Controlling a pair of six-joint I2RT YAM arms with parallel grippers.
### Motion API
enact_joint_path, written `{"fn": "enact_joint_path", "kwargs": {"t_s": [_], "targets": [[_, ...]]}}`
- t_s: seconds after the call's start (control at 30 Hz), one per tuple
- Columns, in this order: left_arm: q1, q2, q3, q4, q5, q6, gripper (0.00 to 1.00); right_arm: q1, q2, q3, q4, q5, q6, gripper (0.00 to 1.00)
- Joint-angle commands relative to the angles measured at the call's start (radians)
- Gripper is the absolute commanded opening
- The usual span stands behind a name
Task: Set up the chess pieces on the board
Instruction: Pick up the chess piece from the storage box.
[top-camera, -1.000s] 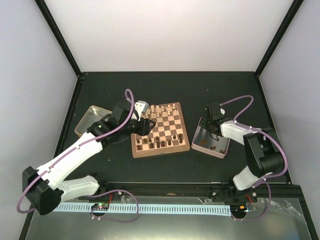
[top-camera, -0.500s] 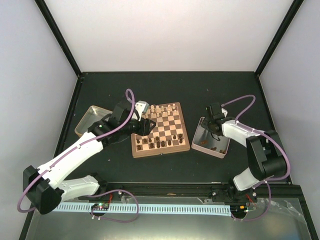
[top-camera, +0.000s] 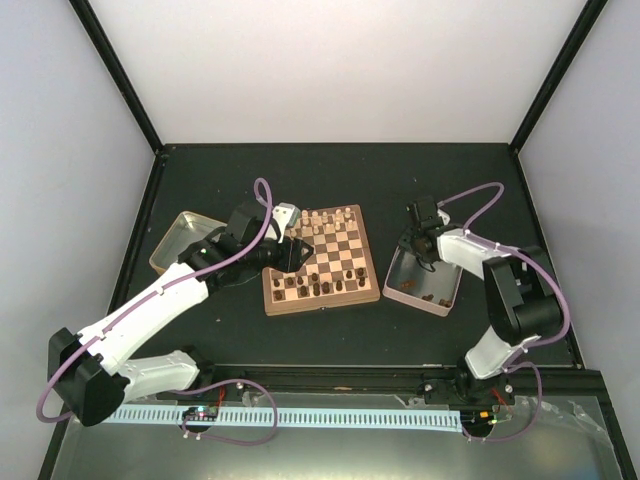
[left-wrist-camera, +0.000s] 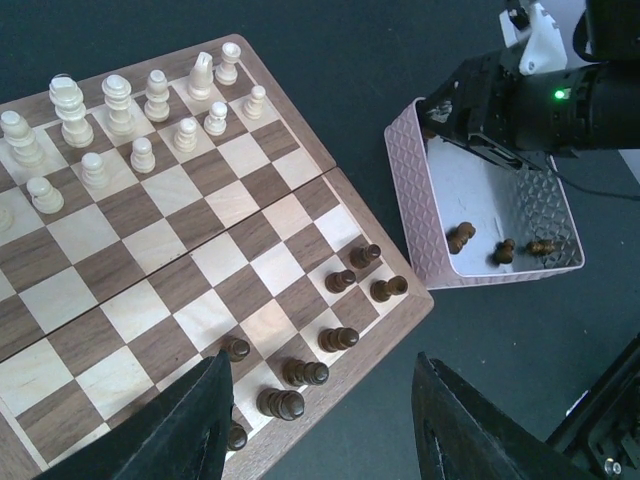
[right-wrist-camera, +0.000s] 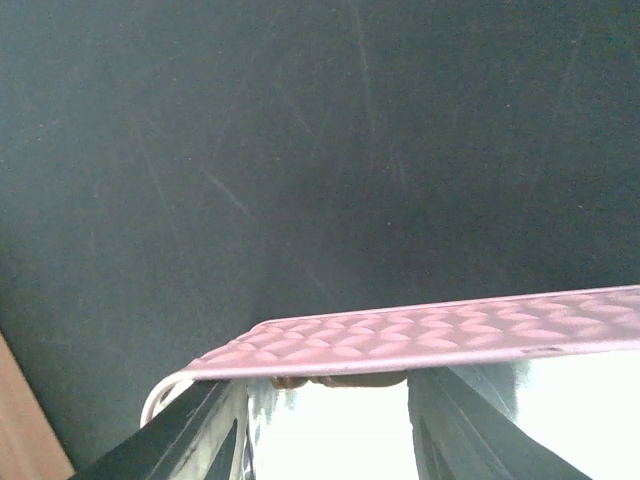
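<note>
Right jaws apart at rim of pink tray

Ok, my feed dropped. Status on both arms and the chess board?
Left gripper open, empty, over board edge. Right gripper open at pink tray wall. Dark pieces lying in tray. Nothing seen blocking.

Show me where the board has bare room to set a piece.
On the square wooden chessboard, the middle rows are bare, between the pale cream wooden chessmen and the dark brown wooden chessmen; those two ends are crowded.
</note>
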Motion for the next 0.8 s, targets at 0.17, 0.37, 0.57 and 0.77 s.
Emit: {"fn": "enact_joint_path", "kwargs": {"t_s": [0.17,0.37,0.57,0.77], "targets": [[0.005,-0.015,0.006,-0.002,0.018,0.008,0.51,-0.004,0.101,0.058,-0.029,0.038,0.034,0.48],[0.006,-0.014,0.005,-0.002,0.023,0.011,0.51,-0.001,0.075,0.068,-0.157,0.074,0.064,0.44],[0.006,-0.009,0.001,0.010,0.039,0.009,0.51,-0.001,-0.037,-0.010,-0.192,0.065,0.098,0.40],[0.006,-0.011,-0.004,0.019,0.046,0.009,0.51,-0.001,-0.115,-0.044,-0.176,0.079,0.104,0.47]]}}
